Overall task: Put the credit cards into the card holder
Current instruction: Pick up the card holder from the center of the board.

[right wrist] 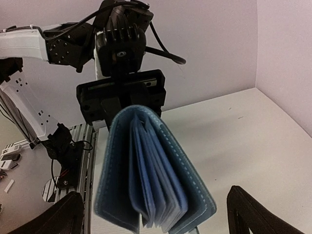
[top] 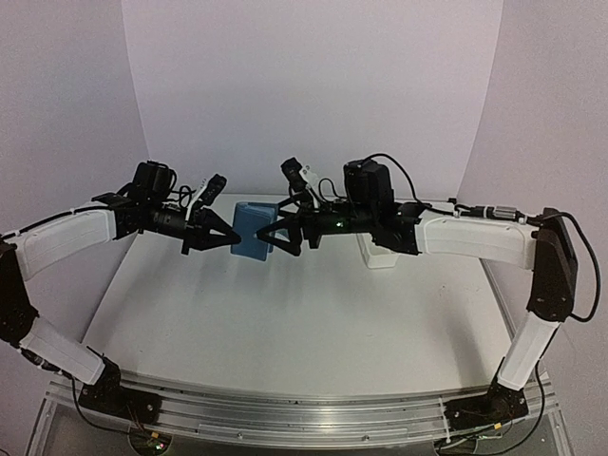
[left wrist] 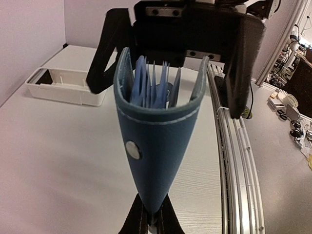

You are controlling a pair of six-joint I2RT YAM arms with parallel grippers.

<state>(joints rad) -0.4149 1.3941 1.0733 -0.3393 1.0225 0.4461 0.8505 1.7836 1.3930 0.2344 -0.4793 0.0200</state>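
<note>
Left claw point(top: 233, 236), from above: clenched on one edge of the card holder point(top: 255, 223), keeping it up off the surface point(top: 285, 323). Right claw point(top: 275, 237) directly opposite, nose to nose with the left claw, released and spread, the holder's other side between its fingers. White tray point(top: 377, 253) behind the right claw, under its arm. No credit cards to be made out from here.

Through the left wrist camera: card holder point(left wrist: 156, 146) pinched by its narrow folded end right at the left claw point(left wrist: 151, 222), fanning open away from it toward the right claw. Snap stud point(left wrist: 132, 149) on the outer cover, pale inner leaves point(left wrist: 151, 83) standing apart (pockets empty, as far as can be seen). Fingers point(left wrist: 102, 58) of the right claw astride the open mouth, one on each side; contact with the covers: cannot tell. White tray point(left wrist: 63, 90) beyond and off to one side, something dark in its end compartment, possibly a card, too small to say.

Through the right wrist camera: card holder point(right wrist: 151, 170) gaping dead ahead between the spread fingers point(right wrist: 253, 217), leaves toward the lens, left claw behind it. Nothing gripped on this side.

Step in hand, by the look of it: opening and presenting the holder, no card yet fetched. Next move, probably: a handover, right claw closing on the holder, then left claw letting go.
</note>
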